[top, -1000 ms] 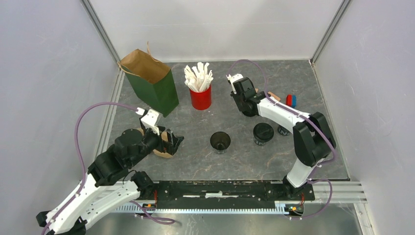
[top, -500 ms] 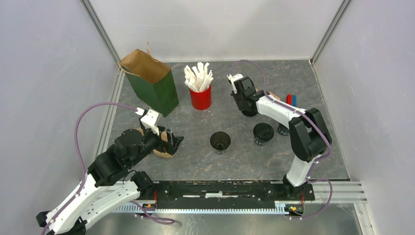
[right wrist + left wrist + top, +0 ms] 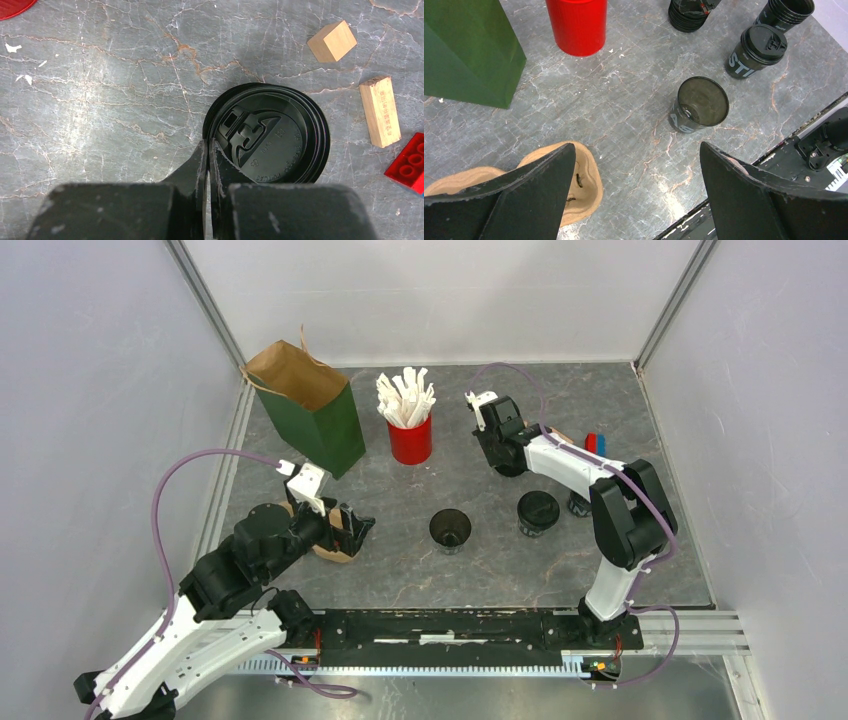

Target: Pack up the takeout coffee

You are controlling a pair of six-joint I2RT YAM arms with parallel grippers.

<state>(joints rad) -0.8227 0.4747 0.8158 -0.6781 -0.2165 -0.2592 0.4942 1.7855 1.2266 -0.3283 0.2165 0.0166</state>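
An open black cup with white lettering [image 3: 450, 528] stands mid-table; it also shows in the left wrist view [image 3: 700, 103]. A second black cup with a lid on [image 3: 538, 512] stands to its right. My right gripper [image 3: 207, 150] is shut on the left rim of the top black lid [image 3: 267, 135] of a lid stack at the back of the table. In the top view that gripper [image 3: 508, 462] hides most of the stack. My left gripper [image 3: 636, 150] is open and empty, well above the table beside a brown cardboard cup carrier [image 3: 584, 185].
A green paper bag [image 3: 315, 415] stands open at the back left, with a red cup of white sticks [image 3: 410, 430] beside it. A stack of black cups [image 3: 786, 12] is right of the lidded cup. Two wooden blocks [image 3: 331, 41] [image 3: 380, 111] and a red brick [image 3: 407, 162] lie near the lids.
The right arm's elbow has shifted slightly to the left while its gripper stays at the lid stack. The left arm has not moved.
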